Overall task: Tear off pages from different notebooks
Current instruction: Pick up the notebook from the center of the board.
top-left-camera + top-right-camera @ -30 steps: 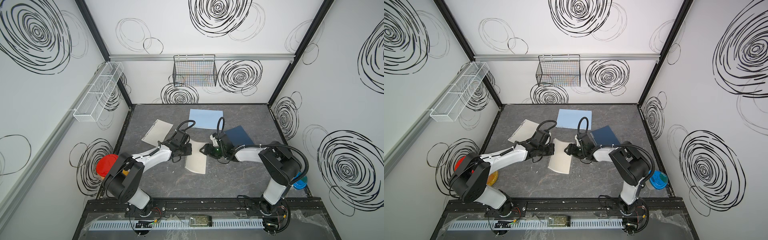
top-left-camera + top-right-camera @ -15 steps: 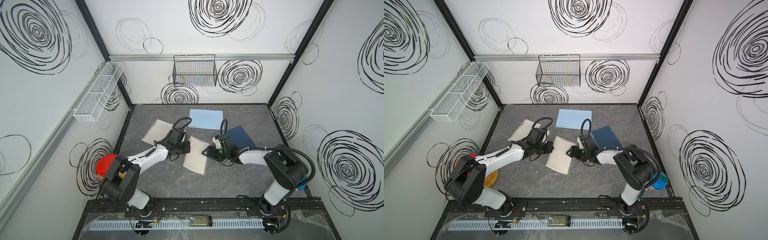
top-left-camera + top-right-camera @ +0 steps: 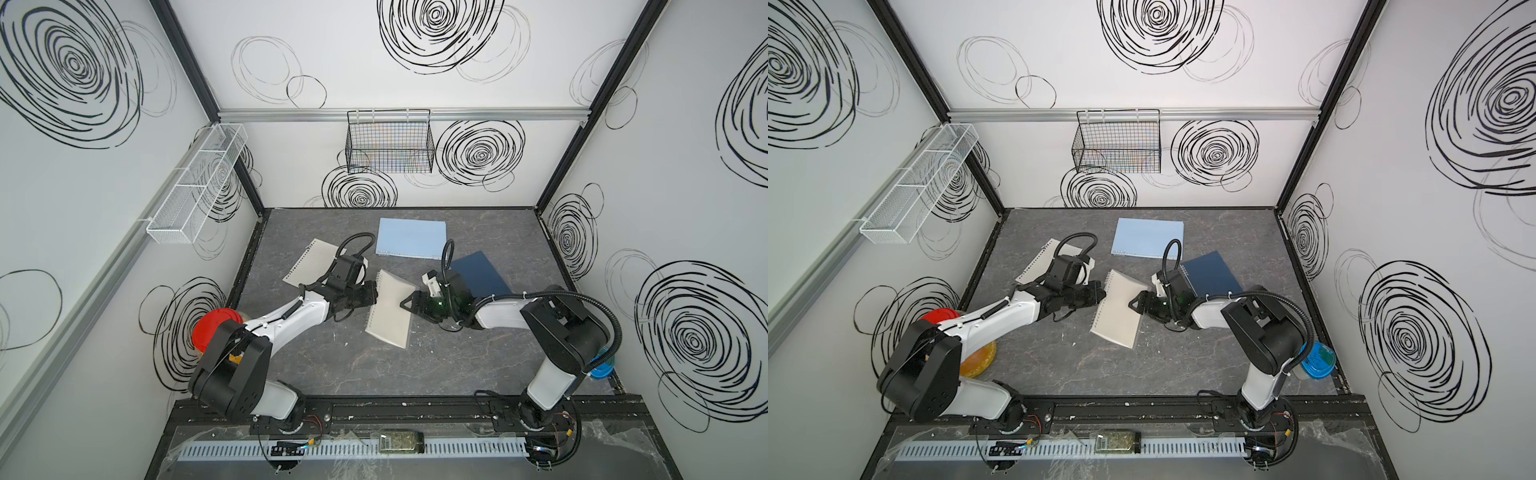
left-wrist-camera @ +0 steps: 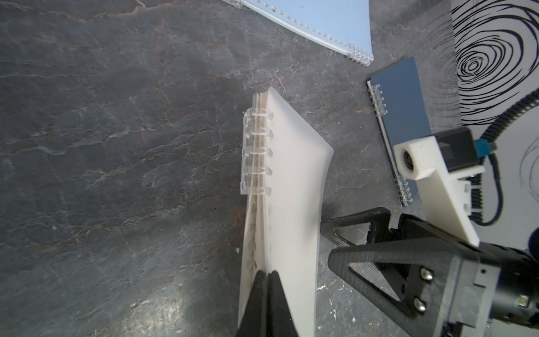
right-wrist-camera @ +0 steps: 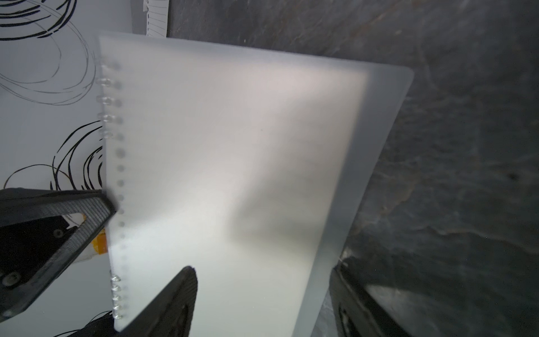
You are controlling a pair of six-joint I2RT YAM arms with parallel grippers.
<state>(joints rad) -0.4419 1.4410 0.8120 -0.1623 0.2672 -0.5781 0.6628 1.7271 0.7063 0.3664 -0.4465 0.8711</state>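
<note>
The clear-covered notebook (image 3: 390, 316) (image 3: 1119, 313) lies mid-table, its bound edge raised. My left gripper (image 3: 374, 291) (image 4: 267, 274) is shut on that bound edge, just below the clear rings. My right gripper (image 3: 409, 303) (image 5: 265, 291) is open at the opposite free edge, with the frosted cover (image 5: 233, 163) between its fingers. The light-blue notebook (image 3: 410, 237) lies at the back. The navy notebook (image 3: 480, 274) lies behind my right wrist. A loose lined page (image 3: 309, 262) lies flat behind my left wrist.
A red-lidded container (image 3: 212, 332) sits at the left table edge and a blue-lidded one (image 3: 1316, 359) at the right edge. A black wire basket (image 3: 388, 141) hangs on the back wall and a white mesh shelf (image 3: 195, 183) on the left wall.
My right gripper has opened a little wider and is still at the notebook's free edge. The left gripper stays shut on the bound edge, and the notebook has shifted slightly left.
</note>
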